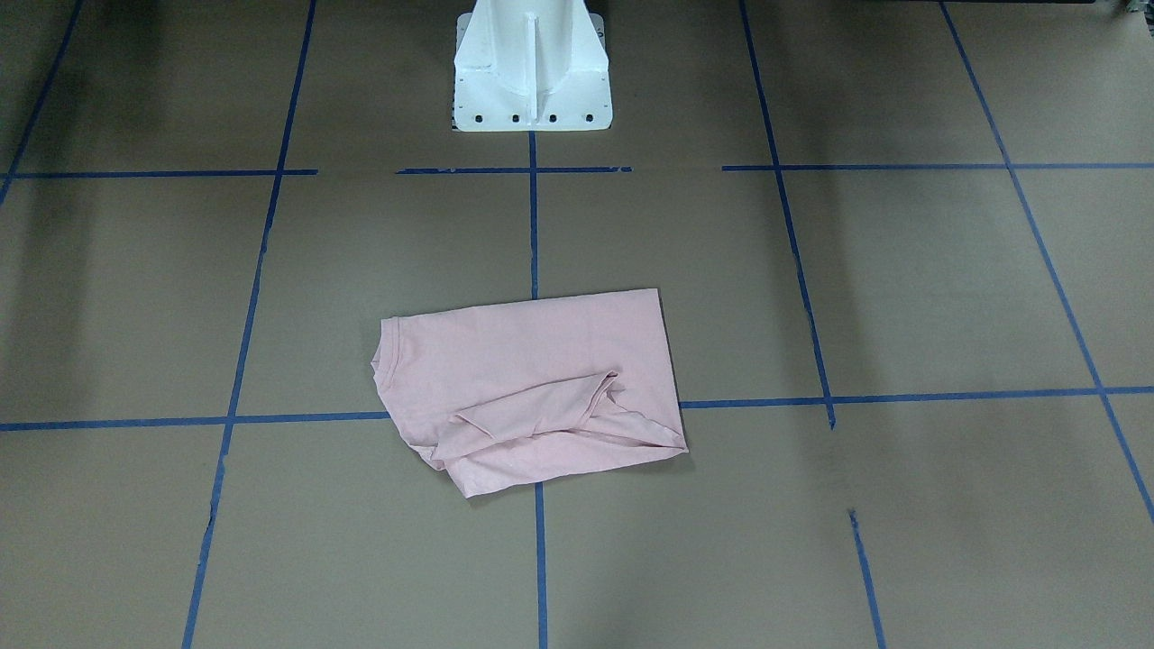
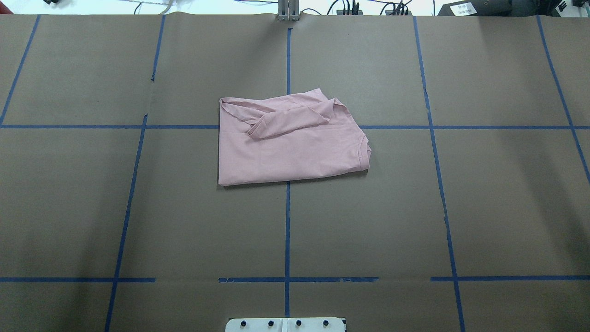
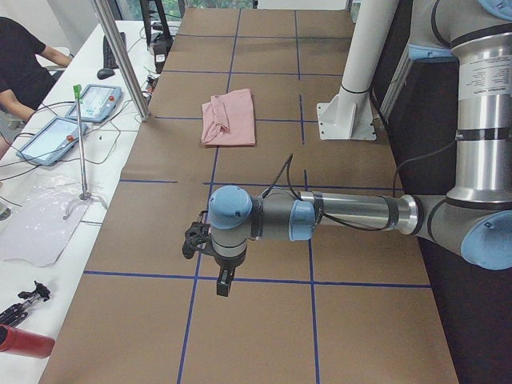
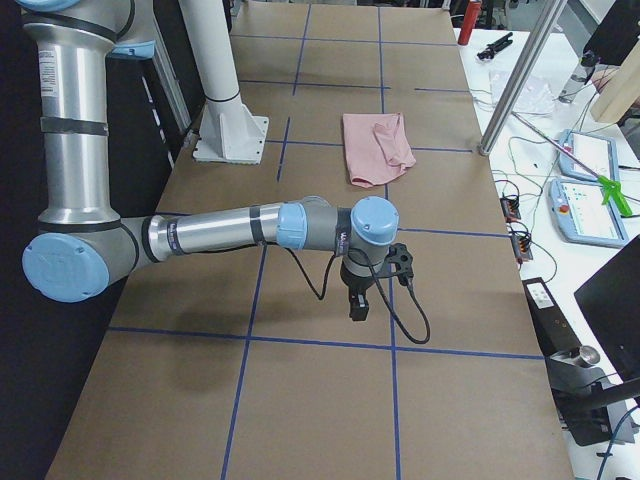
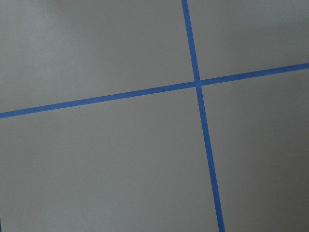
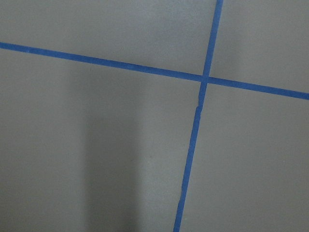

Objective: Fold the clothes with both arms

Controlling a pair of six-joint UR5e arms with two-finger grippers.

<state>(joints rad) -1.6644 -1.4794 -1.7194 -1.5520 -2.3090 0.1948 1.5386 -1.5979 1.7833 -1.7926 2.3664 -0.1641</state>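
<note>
The clothes are one pale pink T-shirt point(image 2: 290, 147), folded into a rough rectangle at the table's middle, with a sleeve lying across its top and the collar point(image 2: 364, 148) at one end. It also shows as the T-shirt point(image 1: 532, 379), the T-shirt point(image 3: 230, 118) and the T-shirt point(image 4: 377, 145). Neither arm touches it. The left gripper point(image 3: 225, 284) hangs above bare table far from the shirt, seen only in the exterior left view. The right gripper point(image 4: 358, 305) hangs likewise at the other end, seen only in the exterior right view. I cannot tell whether either is open or shut.
Brown paper with a blue tape grid point(image 2: 287, 230) covers the table. The white pedestal base point(image 1: 532, 81) stands at the robot's side. Beyond the far edge are teach pendants point(image 3: 80, 112), a metal post point(image 3: 120, 56) and a seated person point(image 3: 20, 56). Both wrist views show only paper and tape.
</note>
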